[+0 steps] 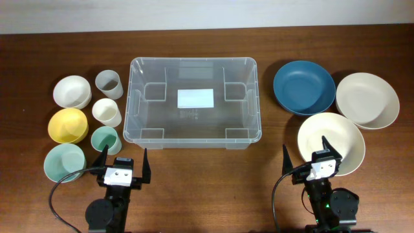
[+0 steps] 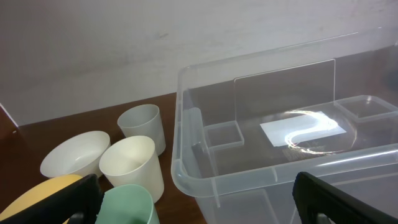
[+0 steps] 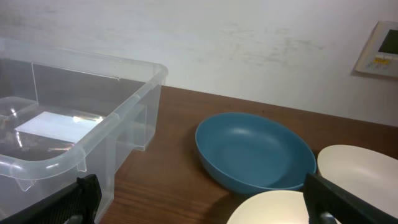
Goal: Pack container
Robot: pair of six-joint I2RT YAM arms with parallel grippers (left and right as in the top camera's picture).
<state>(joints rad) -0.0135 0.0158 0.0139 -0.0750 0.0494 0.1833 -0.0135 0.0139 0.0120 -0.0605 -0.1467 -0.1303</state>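
Container sits mid-bench, between cream cup and blue plate. Overhead shows both wide open, left pincer and right pincer — gripping nothing. Only the right wrist view catches a wall panel.

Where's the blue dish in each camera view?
Overhead: blue dish at upper right, just right of the container.
Left wrist: not in it.
Right wrist: centre of frame, right of the container's corner.
Shared landmark: the white label on the container's base, seen in all three views.
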